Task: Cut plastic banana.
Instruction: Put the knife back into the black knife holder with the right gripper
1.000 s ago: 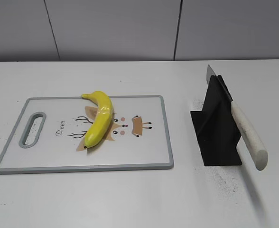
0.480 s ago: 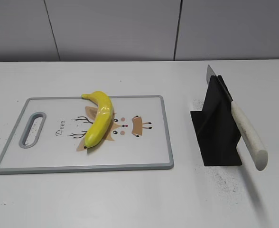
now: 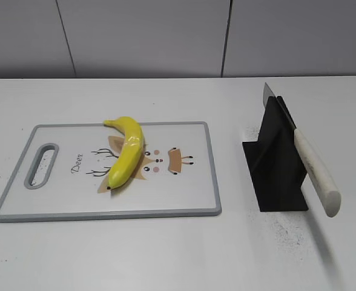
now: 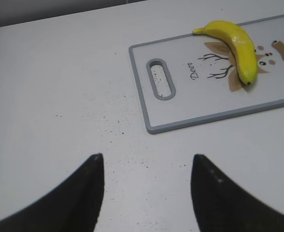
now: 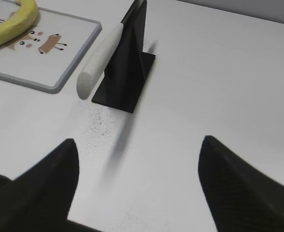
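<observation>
- A glossy bright-yellow curved plastic banana is seen lying on a white rectangular cutting board with a grey rim, near the board's middle, over a printed brown deer face with black antlers.
- The banana's stem end is turned toward the far edge of the board and its small dark tip toward the near edge; in the left wrist view the banana is found in the upper right of the picture.
- An oval grey-edged handle slot is cut through the left end of the board, and the word "Deer" is printed beside it.
- The board is laid flat on a white table, whose surface is flecked with small dark specks.
- To the right of the board, well apart from it, a black wedge-shaped knife stand is set on the table.
- A knife with a cream-white rounded handle is held aslant in the stand, its grey blade tip showing above the stand's top and its handle jutting out toward the camera.
- The left gripper is seen above bare table, near the board's handle end, with its two dark fingers spread wide and nothing between them.
- The right gripper is seen above bare table just near of the stand, with its dark fingers likewise spread wide and empty.
- Neither gripper is shown in the exterior view.
</observation>
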### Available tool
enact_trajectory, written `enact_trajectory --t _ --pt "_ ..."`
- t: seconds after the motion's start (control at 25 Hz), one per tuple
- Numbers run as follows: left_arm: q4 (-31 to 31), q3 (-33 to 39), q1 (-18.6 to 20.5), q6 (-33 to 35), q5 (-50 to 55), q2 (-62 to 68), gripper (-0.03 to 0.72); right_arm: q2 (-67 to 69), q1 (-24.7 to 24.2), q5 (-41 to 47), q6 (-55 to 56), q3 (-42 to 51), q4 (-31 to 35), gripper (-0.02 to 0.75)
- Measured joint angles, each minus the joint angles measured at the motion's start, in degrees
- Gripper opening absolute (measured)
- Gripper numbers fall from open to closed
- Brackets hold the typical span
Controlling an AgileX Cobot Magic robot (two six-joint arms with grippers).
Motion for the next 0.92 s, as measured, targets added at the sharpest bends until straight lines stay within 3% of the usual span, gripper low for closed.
enact_trajectory --t 0.48,0.92 --pt "0.06 0.0 0.2 0.0 0.0 0.0 0.544 -0.02 -11.16 -0.05 -0.11 0.0 -0.04 0.531" --pt "0.06 0.0 0.2 0.0 0.0 0.0 0.543 -0.02 -11.94 -0.05 -0.11 0.0 -0.04 0.524"
